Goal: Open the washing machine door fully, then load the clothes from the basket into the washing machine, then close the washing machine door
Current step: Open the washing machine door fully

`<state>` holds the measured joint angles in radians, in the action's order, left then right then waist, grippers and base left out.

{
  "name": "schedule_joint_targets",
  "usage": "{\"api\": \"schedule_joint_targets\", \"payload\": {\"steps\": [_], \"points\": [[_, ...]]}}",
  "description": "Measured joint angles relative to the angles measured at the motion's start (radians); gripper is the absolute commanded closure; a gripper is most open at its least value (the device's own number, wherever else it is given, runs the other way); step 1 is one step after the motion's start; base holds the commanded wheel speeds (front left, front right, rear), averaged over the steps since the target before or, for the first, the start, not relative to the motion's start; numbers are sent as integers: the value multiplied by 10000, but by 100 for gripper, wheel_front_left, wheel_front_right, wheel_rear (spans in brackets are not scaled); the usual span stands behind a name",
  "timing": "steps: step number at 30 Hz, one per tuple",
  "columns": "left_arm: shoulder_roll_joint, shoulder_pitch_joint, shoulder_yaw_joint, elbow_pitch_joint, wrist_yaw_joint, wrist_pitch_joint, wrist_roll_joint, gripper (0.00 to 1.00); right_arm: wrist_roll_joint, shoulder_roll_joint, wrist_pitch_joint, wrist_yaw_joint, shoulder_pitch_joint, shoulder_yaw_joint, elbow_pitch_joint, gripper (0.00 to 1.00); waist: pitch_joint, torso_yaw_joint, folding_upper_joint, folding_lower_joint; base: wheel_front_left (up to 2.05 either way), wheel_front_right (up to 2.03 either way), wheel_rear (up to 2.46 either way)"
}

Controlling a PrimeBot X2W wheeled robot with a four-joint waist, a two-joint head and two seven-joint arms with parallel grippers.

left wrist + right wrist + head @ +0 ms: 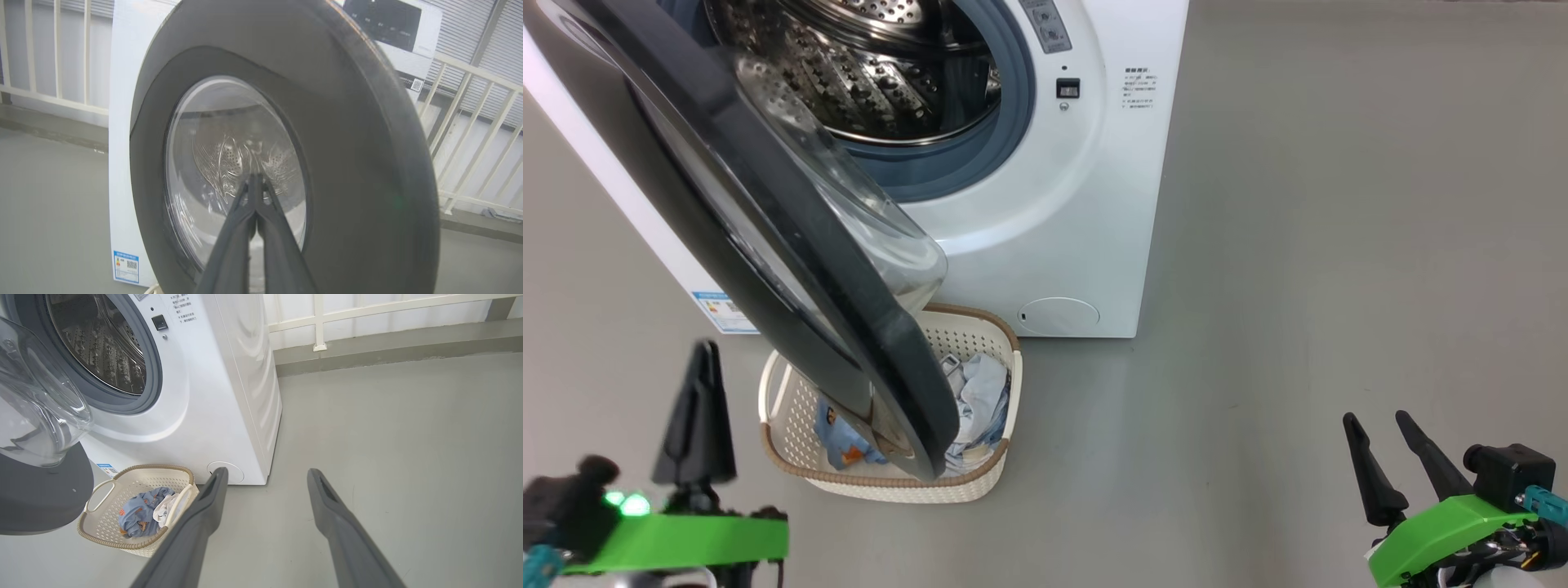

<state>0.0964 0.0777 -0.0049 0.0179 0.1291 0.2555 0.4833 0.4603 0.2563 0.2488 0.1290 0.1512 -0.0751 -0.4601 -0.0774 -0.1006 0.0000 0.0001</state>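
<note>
The left end effector (706,353), at the lower left of the head view, has its fingers pressed together with nothing between them. In the left wrist view they point at the glass window of the washing machine door (768,188). The right end effector (1377,418), at lower right, stands wide and empty above the floor (1298,286). The door stands open across the upper left and centre, its lower rim overlapping the basket (882,483) in frame. The basket sits on the floor just in front of the washing machine (1054,204) and holds the clothes (980,392). The steel drum (874,73) is exposed.
</note>
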Motion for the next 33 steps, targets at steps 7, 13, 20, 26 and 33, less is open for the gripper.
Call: {"api": "schedule_joint_targets", "payload": {"steps": [7,13,20,26,33], "points": [[-291,42,-86,-2594,0,10,-905,100,-8,2,0,0,-5,-31,46,0,-27,0,0,0,0,0,0],[-422,40,-1582,-3620,0,12,-1177,100,-198,8,0,0,-1,-44,144,0,-95,38,0,-1,0,0,0],[-441,33,-3630,-2408,0,10,-832,100,-211,13,0,0,29,-58,174,0,-148,126,0,0,0,0,0],[-460,329,-4042,-570,0,6,-127,100,-284,-8,0,0,75,-65,201,0,-226,199,0,0,0,0,0],[-483,981,-4073,612,0,0,322,100,-299,-10,0,0,152,-79,255,0,-290,225,0,0,0,0,0]]}}
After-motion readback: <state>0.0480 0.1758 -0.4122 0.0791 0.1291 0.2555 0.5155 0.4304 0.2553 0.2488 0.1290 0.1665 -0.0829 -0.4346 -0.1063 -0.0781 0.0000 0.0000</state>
